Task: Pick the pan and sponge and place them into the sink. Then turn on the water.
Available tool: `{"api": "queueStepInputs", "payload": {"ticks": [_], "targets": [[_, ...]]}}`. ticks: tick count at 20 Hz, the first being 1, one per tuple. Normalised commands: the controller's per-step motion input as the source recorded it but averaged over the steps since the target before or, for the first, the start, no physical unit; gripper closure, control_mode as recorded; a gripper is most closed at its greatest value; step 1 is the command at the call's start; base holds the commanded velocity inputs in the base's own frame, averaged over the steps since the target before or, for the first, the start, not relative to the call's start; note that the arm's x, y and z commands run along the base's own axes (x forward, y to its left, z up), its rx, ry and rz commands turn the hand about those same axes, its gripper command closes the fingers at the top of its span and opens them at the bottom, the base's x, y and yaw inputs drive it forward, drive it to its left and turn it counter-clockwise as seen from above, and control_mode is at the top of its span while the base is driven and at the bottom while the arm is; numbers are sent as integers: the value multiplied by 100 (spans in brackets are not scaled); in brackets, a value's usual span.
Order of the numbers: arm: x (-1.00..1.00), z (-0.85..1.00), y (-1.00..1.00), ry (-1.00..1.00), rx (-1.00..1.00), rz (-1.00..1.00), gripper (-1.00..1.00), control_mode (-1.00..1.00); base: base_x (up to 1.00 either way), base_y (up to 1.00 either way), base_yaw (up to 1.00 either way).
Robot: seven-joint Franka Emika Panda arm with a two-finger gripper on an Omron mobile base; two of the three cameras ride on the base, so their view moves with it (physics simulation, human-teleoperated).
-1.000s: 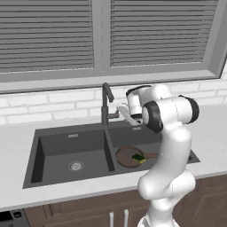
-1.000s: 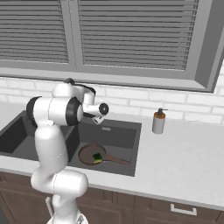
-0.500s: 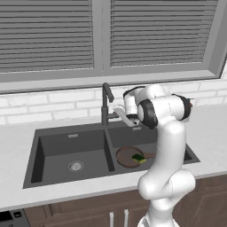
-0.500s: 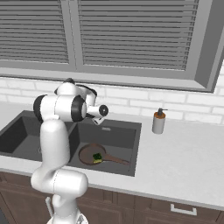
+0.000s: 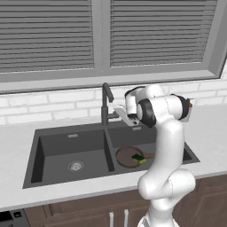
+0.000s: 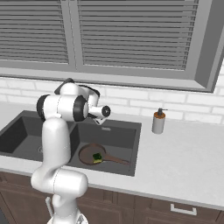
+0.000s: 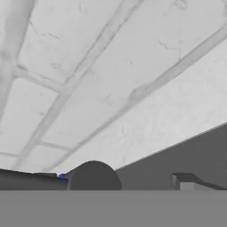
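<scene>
One gripper (image 5: 120, 111) sits in the middle of the left base view, right beside the tall dark faucet (image 5: 105, 103), and I cannot tell if its fingers are apart or together, or if it really touches the faucet. Below it, in the right basin of the sink (image 5: 53, 133), the pan (image 5: 127, 157) lies flat with the little sponge (image 5: 138, 158) on it. In the right base view the pan (image 6: 89, 154) is in the lower middle, and a soap bottle (image 6: 158, 122) stands on the counter (image 6: 183, 162) to the right.
</scene>
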Motion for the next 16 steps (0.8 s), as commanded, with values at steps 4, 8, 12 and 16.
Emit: {"api": "queueStepInputs", "payload": {"ticks": [4, 8, 12, 16], "targets": [[23, -25, 5, 0, 3, 0, 100, -100, 0, 0, 0], [19, -12, 3, 0, 0, -1, 100, -100, 0, 0, 0], [25, -9, 0, 0, 9, -3, 100, -100, 0, 0, 0], [25, -12, 0, 0, 14, -5, 100, -100, 0, 0, 0]]}}
